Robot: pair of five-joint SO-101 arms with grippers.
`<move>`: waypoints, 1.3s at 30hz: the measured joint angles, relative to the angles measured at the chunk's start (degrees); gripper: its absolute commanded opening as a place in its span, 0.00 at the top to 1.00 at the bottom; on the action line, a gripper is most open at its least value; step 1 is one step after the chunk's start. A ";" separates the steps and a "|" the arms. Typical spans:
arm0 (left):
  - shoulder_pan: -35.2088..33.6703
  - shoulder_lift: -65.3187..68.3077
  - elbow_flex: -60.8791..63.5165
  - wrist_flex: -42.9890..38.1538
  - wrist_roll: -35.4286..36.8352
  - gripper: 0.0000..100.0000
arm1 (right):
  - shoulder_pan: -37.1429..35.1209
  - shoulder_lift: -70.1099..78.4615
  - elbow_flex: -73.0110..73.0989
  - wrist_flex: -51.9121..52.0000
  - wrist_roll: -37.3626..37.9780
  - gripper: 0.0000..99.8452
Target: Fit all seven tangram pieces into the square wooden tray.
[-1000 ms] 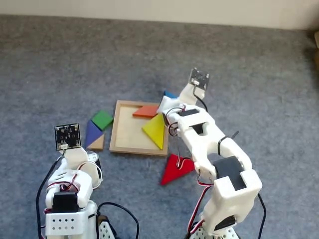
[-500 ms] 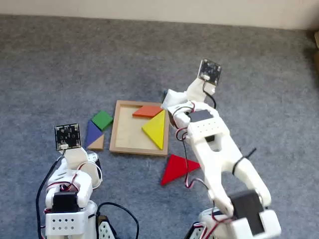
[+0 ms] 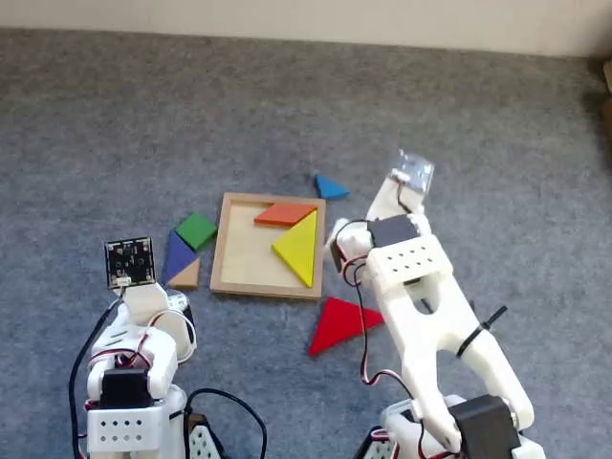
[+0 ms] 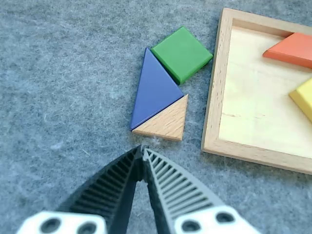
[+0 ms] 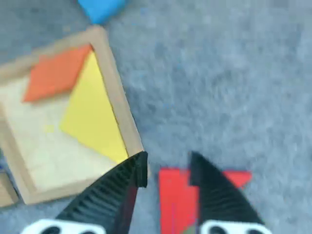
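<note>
Tray part-filled: two of seven pieces seated, five outside it on the tabletop.
The square wooden tray holds the orange piece and the yellow triangle packed to one side, which leaves open floor for the rest. The green square, indigo triangle and wooden triangle cluster just beside the opposite rim. The small blue triangle lies off a corner. The right jaws, spread and empty, hang short of the red triangle near the tray, judged not yet lined up for a pick. The left jaws, pressed together and empty, sit near the cluster.

Grey felt-covered worktop is lying under & round both jaws; pale strip is running along far beyond them.
</note>
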 measured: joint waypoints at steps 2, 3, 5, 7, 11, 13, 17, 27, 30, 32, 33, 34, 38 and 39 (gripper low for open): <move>0.00 0.00 0.00 0.00 0.00 1.00 | -1.58 0.00 0.00 2.81 -1.85 0.64; 0.00 0.00 0.00 0.00 0.00 1.00 | -2.64 0.00 0.00 3.87 -2.73 0.63; 0.00 0.00 0.00 0.00 0.00 1.00 | -5.10 0.00 0.00 4.75 -5.19 0.61; 0.00 0.00 0.00 0.00 0.00 1.00 | -7.38 0.00 0.00 5.01 -7.82 0.59; 0.00 0.00 0.00 0.00 0.00 1.00 | -8.62 0.00 0.00 4.84 -9.67 0.58; 0.00 0.00 0.00 0.00 0.00 1.00 | -8.88 0.00 0.62 3.52 -10.99 0.58; 0.00 0.00 0.00 0.00 0.00 1.00 | -10.29 2.20 2.55 2.29 -13.63 0.58; 0.00 0.00 0.00 0.00 0.00 1.00 | -10.99 18.73 0.26 -2.11 -19.34 0.58; 0.00 0.00 0.00 0.00 0.00 1.00 | -10.90 20.31 -0.18 -3.87 -19.87 0.58; 0.00 0.00 0.00 0.00 0.00 1.00 | -10.37 20.75 -0.09 -5.27 -19.87 0.58; 0.00 0.00 0.00 0.00 0.00 1.00 | -9.76 20.75 -0.09 -6.07 -19.87 0.58; 0.00 0.00 0.00 0.00 0.00 1.00 | -9.05 20.92 -0.09 -6.68 -19.87 0.58; 0.00 0.00 0.00 0.00 0.00 1.00 | -7.38 21.10 -0.09 -7.65 -19.96 0.58; 0.00 0.00 0.00 0.00 0.00 1.00 | -7.12 21.10 -0.09 -7.65 -19.96 0.58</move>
